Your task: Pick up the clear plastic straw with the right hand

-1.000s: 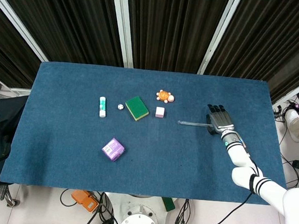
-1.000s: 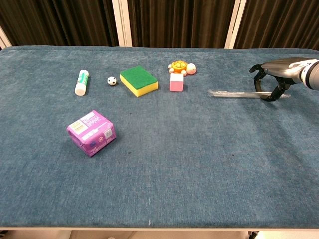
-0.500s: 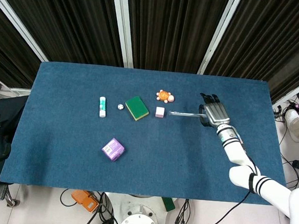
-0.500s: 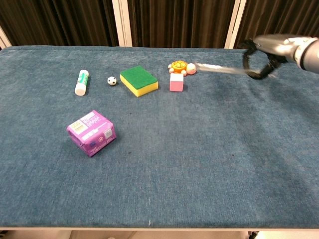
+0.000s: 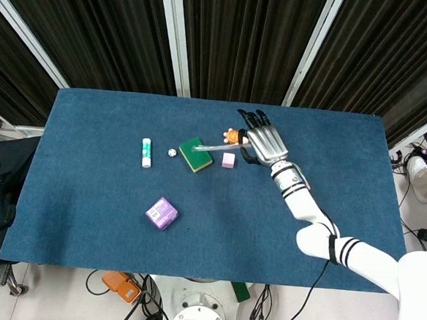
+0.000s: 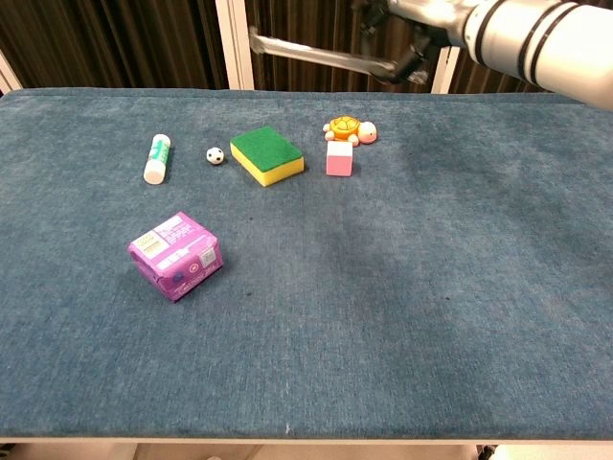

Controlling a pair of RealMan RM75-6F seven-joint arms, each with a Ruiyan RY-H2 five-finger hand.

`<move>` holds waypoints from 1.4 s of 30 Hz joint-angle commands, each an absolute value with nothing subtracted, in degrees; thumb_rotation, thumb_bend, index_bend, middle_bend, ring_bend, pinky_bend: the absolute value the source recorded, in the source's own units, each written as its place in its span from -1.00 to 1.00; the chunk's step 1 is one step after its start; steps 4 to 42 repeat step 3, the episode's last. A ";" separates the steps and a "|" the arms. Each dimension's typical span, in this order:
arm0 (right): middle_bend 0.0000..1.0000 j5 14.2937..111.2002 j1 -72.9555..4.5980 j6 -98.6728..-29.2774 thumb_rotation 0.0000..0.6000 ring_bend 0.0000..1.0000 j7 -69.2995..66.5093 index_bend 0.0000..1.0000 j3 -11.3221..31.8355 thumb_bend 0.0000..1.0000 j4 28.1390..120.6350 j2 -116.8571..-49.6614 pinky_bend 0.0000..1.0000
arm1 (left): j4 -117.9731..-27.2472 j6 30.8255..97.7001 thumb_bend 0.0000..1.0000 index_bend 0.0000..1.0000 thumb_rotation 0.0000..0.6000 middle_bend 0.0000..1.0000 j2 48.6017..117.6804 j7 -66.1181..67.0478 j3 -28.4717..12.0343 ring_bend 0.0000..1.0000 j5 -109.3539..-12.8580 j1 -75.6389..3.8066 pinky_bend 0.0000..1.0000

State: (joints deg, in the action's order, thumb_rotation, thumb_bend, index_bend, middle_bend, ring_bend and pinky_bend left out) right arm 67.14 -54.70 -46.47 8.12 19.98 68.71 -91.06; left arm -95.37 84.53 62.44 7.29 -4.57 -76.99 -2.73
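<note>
My right hand [image 5: 264, 143] holds the clear plastic straw [image 5: 211, 147] high above the table, fingers closed around its right end. In the chest view the right hand [image 6: 407, 21] is at the top edge and the straw [image 6: 316, 52] sticks out to the left, in front of the curtain. From the head view the straw's free end lies over the green sponge [image 5: 195, 154]. My left hand is at the left edge of the head view.
On the blue table [image 5: 87, 188] lie a glue stick [image 5: 146, 152], a tiny football [image 5: 171, 153], the green and yellow sponge [image 6: 267, 155], an orange turtle toy [image 6: 350, 129], a pink cube [image 6: 338, 159] and a purple packet [image 6: 177, 255].
The right hand has lifted the straw off the cloth and carried it up and to the left, from the right side of the table to above the sponge and turtle.
</note>
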 commanded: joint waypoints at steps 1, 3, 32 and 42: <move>-0.79 68.26 -55.55 -47.59 1.00 -0.71 7.61 0.32 20.35 0.21 69.50 -91.47 -0.84 | -95.49 84.42 -0.15 -0.74 1.00 -1.00 62.33 7.14 -4.67 -1.00 -76.79 -2.77 -0.87; -0.79 68.45 -55.86 -48.28 1.00 -0.71 7.58 0.32 20.65 0.20 69.93 -91.47 -0.84 | -95.44 84.51 -0.15 -0.74 1.00 -1.00 62.32 7.13 -4.68 -1.00 -76.94 -2.79 -0.87; -0.79 68.45 -55.86 -48.28 1.00 -0.71 7.58 0.32 20.65 0.20 69.93 -91.47 -0.84 | -95.44 84.51 -0.15 -0.74 1.00 -1.00 62.32 7.13 -4.68 -1.00 -76.94 -2.79 -0.87; -0.79 68.45 -55.86 -48.28 1.00 -0.71 7.58 0.32 20.65 0.20 69.93 -91.47 -0.84 | -95.44 84.51 -0.15 -0.74 1.00 -1.00 62.32 7.13 -4.68 -1.00 -76.94 -2.79 -0.87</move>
